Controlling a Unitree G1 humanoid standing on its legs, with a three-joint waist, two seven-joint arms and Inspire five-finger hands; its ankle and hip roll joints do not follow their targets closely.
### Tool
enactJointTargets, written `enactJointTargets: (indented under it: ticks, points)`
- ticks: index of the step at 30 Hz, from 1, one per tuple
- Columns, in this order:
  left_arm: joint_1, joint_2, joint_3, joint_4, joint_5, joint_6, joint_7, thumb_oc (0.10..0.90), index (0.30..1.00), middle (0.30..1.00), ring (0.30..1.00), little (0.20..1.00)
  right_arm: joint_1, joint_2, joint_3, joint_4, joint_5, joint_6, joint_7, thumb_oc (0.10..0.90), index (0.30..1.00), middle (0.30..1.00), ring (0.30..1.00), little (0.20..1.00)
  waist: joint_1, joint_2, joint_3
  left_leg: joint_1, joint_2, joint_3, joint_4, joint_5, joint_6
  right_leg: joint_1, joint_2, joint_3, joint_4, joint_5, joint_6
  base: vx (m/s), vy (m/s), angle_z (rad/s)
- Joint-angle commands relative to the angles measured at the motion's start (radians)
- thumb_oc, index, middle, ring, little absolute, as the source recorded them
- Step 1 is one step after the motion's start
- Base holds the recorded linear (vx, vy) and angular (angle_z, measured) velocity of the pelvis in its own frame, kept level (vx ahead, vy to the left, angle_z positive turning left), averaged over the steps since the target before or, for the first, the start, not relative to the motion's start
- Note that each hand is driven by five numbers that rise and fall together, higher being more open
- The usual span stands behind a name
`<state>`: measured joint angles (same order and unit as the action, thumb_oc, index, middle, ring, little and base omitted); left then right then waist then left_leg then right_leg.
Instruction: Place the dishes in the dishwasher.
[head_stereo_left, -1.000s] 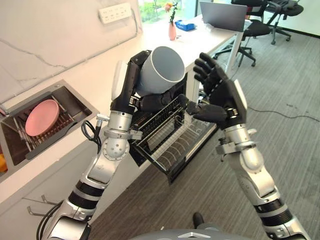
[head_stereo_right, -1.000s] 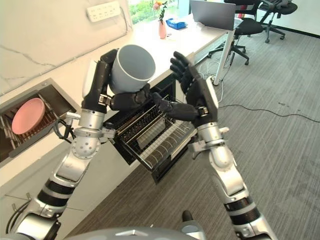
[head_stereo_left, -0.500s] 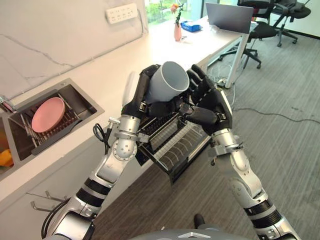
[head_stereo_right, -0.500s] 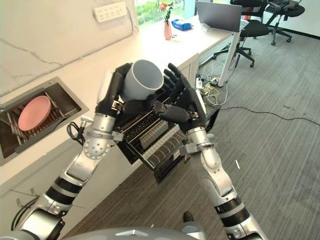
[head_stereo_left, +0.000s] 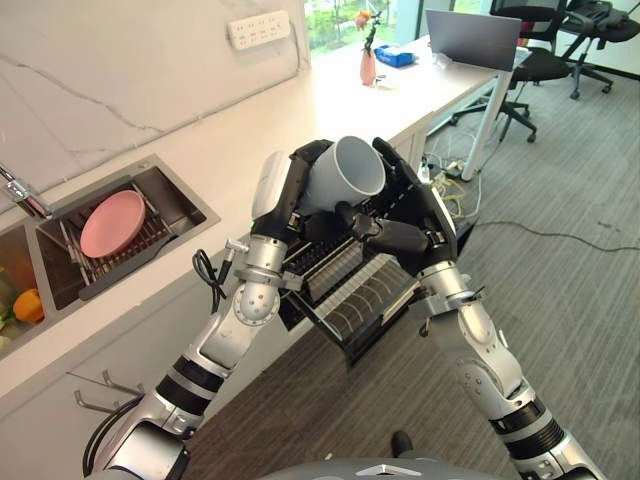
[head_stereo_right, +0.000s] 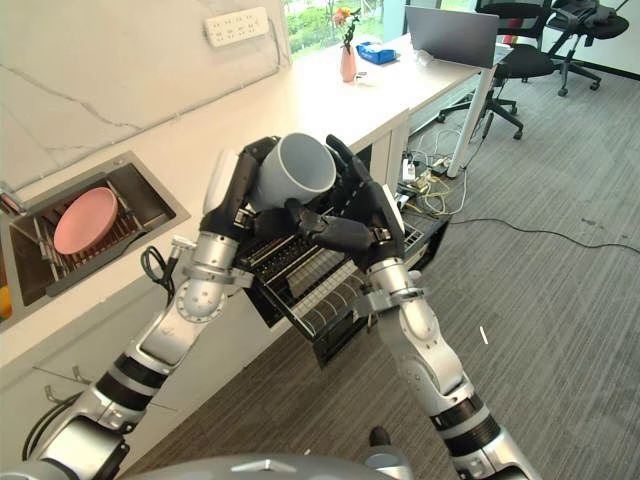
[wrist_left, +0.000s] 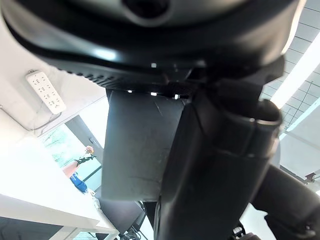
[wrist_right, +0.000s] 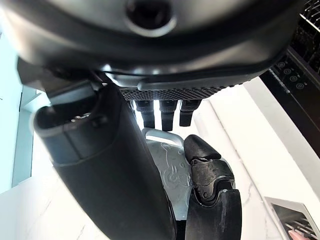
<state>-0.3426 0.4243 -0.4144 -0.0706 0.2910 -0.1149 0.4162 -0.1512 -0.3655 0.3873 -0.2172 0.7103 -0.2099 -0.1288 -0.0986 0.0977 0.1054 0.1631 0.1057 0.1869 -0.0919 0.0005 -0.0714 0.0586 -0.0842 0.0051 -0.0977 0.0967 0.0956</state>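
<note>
Grey, pattern-walled, round cup (head_stereo_left: 342, 175) held up in the air above the pulled-out black wire dishwasher rack (head_stereo_left: 352, 292), mouth tilted up and away toward the white counter (head_stereo_left: 250, 120). Left hand (head_stereo_left: 290, 190) wrapped around the cup's wall from the sink side, fingers curled on it. Right hand (head_stereo_left: 408, 222) brought up against the cup's other side, thumb reaching toward the base and fingers fairly straight along the wall; resting against rather than clamped, as far as can be told. Judged rigid and light, probably plastic or glazed ceramic; material not certain. Glossy wall likely slippery under hard fingers, so a wrap around the mid-body with thumb opposed appears safer than a pinch at the rim. If ceramic, liable to chip against the rack wires; gentle lowering advised, mouth down between the tines. Pink round plate (head_stereo_left: 112, 222) standing in the drying rack inside the recessed sink (head_stereo_left: 170, 195), well apart from the hands, not yet loaded.
</note>
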Motion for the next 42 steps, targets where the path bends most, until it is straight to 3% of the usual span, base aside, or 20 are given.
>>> enactJointTargets:
  ticks: [1,10,19,20,21,27,33,34,35,36,42]
  points:
    - [-0.175,0.023,-0.126,0.047,0.205,-0.047,0.009,0.400,0.300,0.300,0.300,0.300,-0.113,0.098,0.053,-0.123,0.001,-0.088,0.037,0.800,0.900,0.900,0.900,0.900,0.008,-0.091,-0.052,0.018,0.016,-0.029,0.005,-0.037,-0.039,0.056,-0.066,-0.037,0.015,-0.055,0.078,0.00,0.000,0.00]
    - [-0.154,-0.025,-0.242,0.134,0.433,0.019,0.041,0.400,0.300,0.300,0.300,0.300,-0.153,0.223,0.165,-0.123,0.096,-0.094,-0.046,0.800,0.900,0.900,0.900,0.900,0.015,-0.088,-0.048,0.017,0.016,-0.027,0.005,-0.036,-0.038,0.056,-0.066,-0.040,0.017,-0.057,0.075,0.00,0.000,0.00]
    - [-0.140,-0.069,-0.316,0.206,0.459,0.020,0.053,0.400,0.300,0.300,0.300,0.300,-0.258,0.298,0.191,-0.142,0.068,-0.154,-0.138,0.800,0.900,0.900,0.900,0.900,0.024,-0.081,-0.050,0.015,0.015,-0.031,0.005,-0.033,-0.037,0.060,-0.069,-0.043,0.016,-0.058,0.070,0.00,0.000,0.00]
    - [-0.140,-0.073,-0.324,0.208,0.458,0.020,0.053,0.400,0.300,0.300,0.300,0.300,-0.270,0.307,0.187,-0.142,0.060,-0.163,-0.156,0.756,0.834,0.834,0.834,0.834,0.025,-0.079,-0.050,0.015,0.016,-0.031,0.005,-0.032,-0.037,0.060,-0.069,-0.044,0.016,-0.057,0.070,0.00,0.000,0.00]
    - [-0.136,-0.082,-0.337,0.215,0.450,0.016,0.052,0.400,0.300,0.300,0.300,0.300,-0.291,0.321,0.178,-0.149,0.036,-0.177,-0.183,0.400,0.300,0.300,0.300,0.300,0.025,-0.078,-0.051,0.016,0.017,-0.032,0.005,-0.033,-0.037,0.060,-0.070,-0.046,0.016,-0.058,0.069,0.00,0.000,0.00]
    - [-0.123,-0.081,-0.351,0.210,0.429,0.005,0.053,0.400,0.300,0.300,0.300,0.300,-0.316,0.325,0.160,-0.167,-0.044,-0.198,-0.238,0.400,0.300,0.300,0.300,0.300,0.031,-0.076,-0.051,0.016,0.018,-0.037,0.005,-0.032,-0.035,0.064,-0.069,-0.055,0.016,-0.059,0.067,0.00,0.002,0.01]
    - [-0.088,-0.062,-0.326,0.166,0.392,-0.011,0.044,0.400,0.300,0.300,0.300,0.300,-0.301,0.280,0.134,-0.189,-0.087,-0.195,-0.225,0.400,0.300,0.300,0.300,0.300,0.037,-0.079,-0.046,0.008,0.019,-0.043,0.005,-0.024,-0.035,0.060,-0.068,-0.060,0.017,-0.056,0.066,0.00,0.001,0.02]
    - [-0.078,-0.055,-0.315,0.152,0.383,-0.010,0.044,0.413,0.319,0.319,0.319,0.319,-0.293,0.270,0.126,-0.190,-0.096,-0.194,-0.226,0.400,0.300,0.300,0.300,0.300,0.038,-0.079,-0.047,0.010,0.020,-0.045,0.005,-0.029,-0.036,0.063,-0.068,-0.063,0.016,-0.060,0.067,-0.02,-0.004,0.11]
    - [-0.060,-0.046,-0.297,0.138,0.368,-0.010,0.046,0.728,0.792,0.792,0.792,0.792,-0.280,0.250,0.107,-0.191,-0.106,-0.195,-0.230,0.400,0.300,0.300,0.300,0.300,0.040,-0.082,-0.043,0.006,0.020,-0.047,0.005,-0.022,-0.036,0.060,-0.068,-0.064,0.017,-0.055,0.067,0.00,-0.001,0.09]
    - [-0.026,-0.028,-0.260,0.104,0.339,-0.014,0.044,0.800,0.900,0.900,0.900,0.900,-0.258,0.230,0.075,-0.194,-0.127,-0.195,-0.243,0.400,0.300,0.300,0.300,0.300,0.043,-0.083,-0.043,0.003,0.020,-0.049,0.005,-0.021,-0.037,0.061,-0.068,-0.068,0.016,-0.056,0.066,0.00,0.001,0.08]
    - [0.123,-0.013,-0.144,0.002,0.171,-0.045,0.066,0.800,0.900,0.900,0.900,0.900,-0.195,0.171,-0.073,-0.240,-0.321,-0.219,-0.369,0.400,0.300,0.300,0.300,0.300,0.051,-0.087,-0.038,0.000,0.020,-0.062,0.005,-0.025,-0.038,0.072,-0.066,-0.089,0.013,-0.065,0.067,0.02,0.002,0.09]
